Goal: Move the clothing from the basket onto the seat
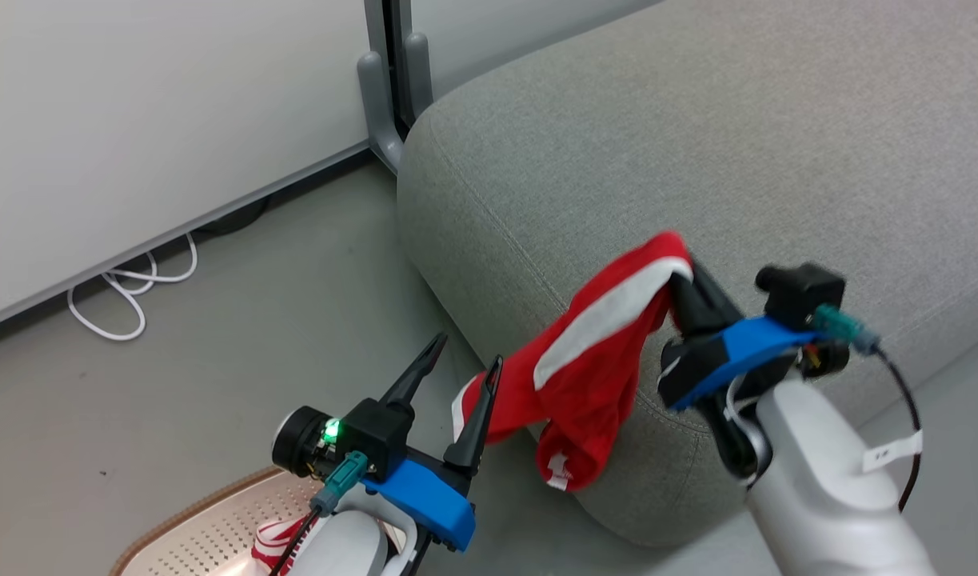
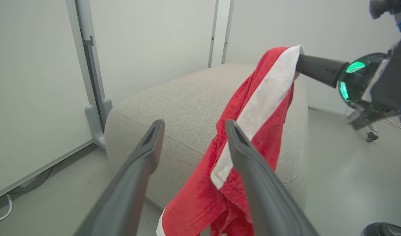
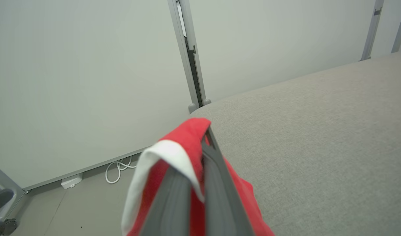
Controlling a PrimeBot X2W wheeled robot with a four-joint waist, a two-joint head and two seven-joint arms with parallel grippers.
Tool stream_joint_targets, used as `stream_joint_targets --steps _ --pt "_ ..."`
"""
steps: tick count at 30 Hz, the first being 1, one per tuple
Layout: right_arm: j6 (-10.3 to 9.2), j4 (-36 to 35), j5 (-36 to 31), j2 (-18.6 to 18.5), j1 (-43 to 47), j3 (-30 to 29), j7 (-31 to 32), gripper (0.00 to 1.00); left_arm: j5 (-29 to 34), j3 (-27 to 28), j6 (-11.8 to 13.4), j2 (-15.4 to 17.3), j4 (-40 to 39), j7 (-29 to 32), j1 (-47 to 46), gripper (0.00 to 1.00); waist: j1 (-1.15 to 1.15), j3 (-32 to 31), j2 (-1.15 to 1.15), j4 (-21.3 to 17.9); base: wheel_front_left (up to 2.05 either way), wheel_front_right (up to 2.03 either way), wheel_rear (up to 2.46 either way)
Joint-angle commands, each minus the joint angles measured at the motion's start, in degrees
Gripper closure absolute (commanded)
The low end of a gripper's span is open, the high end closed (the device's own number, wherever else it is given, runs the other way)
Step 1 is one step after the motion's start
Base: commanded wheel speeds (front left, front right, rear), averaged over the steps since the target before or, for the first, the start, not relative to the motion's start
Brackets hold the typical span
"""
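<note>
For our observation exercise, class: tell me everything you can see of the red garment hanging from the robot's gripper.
The red garment is soft, fleecy-looking cloth with a broad white band and white hem trim. The right gripper is shut on its top edge, so it hangs limp and crumpled before the rounded corner of the grey seat, not laid on it. Its lower folds hang beside the open left gripper.
</note>
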Motion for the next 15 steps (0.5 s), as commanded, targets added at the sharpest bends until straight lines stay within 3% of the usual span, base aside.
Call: stream_joint_targets --steps 1,11,15 --pt "0.03 -0.57 -0.24 -0.08 -1.61 -0.85 -0.19 1.00 0.37 0.37 -0.35 0.29 -0.25 -0.27 -1.32 0.00 0.00 0.83 0.00 0.05 0.00 0.00 0.00" --pt "0.03 -2.18 -7.74 -0.31 -12.48 -12.69 -0.19 1.00 1.86 -0.50 -0.38 3.11 -3.97 -0.27 -4.51 0.00 0.00 8.12 0.00 1.66 0.00 0.00 0.00" --pt "0.03 -3.90 -10.92 -2.33 -17.46 -18.00 0.33 1.00 2.45 -1.07 -0.24 4.38 -6.37 -0.27 -5.89 0.00 0.00 11.88 0.00 3.15 0.00 0.00 0.00"
